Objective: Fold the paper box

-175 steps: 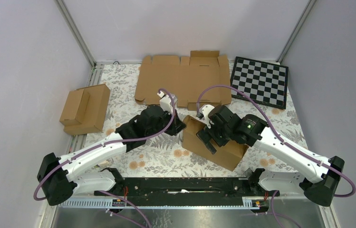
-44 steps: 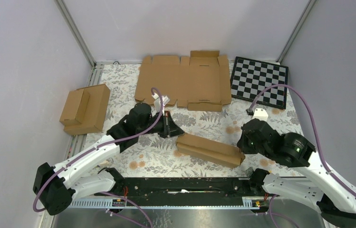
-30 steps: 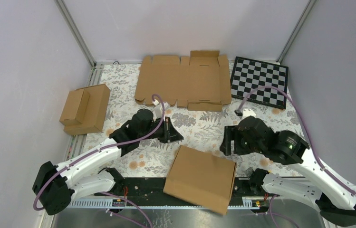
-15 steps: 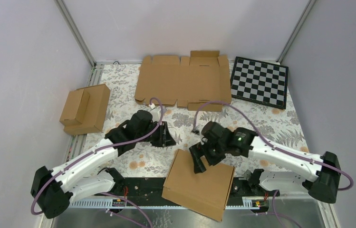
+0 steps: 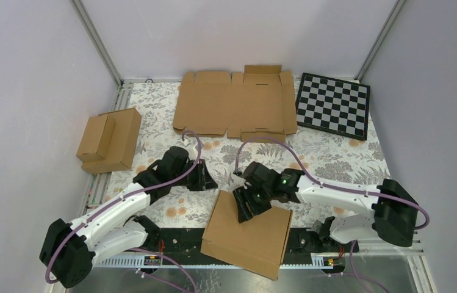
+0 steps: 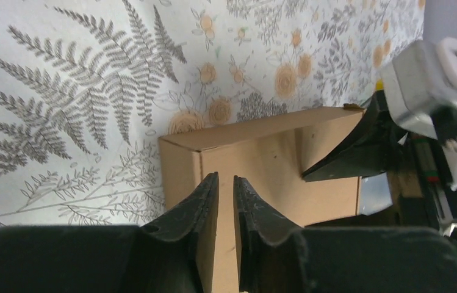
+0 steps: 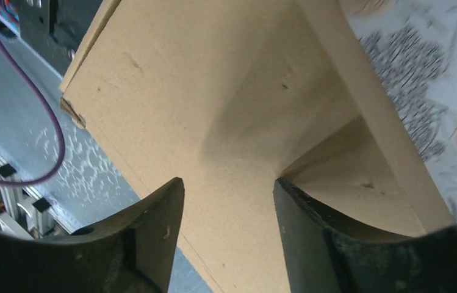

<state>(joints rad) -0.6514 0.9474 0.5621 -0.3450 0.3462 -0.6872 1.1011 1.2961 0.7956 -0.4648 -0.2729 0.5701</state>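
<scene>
Robotics lab test cell, plain lilac walls (image 5: 238, 30), aluminium frame posts (image 5: 96, 39) around a floral-clothed table (image 5: 335, 160), checkerboard calibration board (image 5: 334, 105) at the table's far right corner

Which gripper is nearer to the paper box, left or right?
Right. The right gripper is over the top of the paper box, near its far edge; the left gripper is off it, just past its far left corner.

The left arm (image 5: 115, 206) reaches forward and inward from its base, wrist held low. The left gripper (image 6: 226, 180) tilts downward, jaws almost together with only a narrow slit between them. The right arm (image 5: 335, 194) stretches leftward along the front, and the right gripper (image 7: 229, 183) points down with its jaws spread well apart.
</scene>
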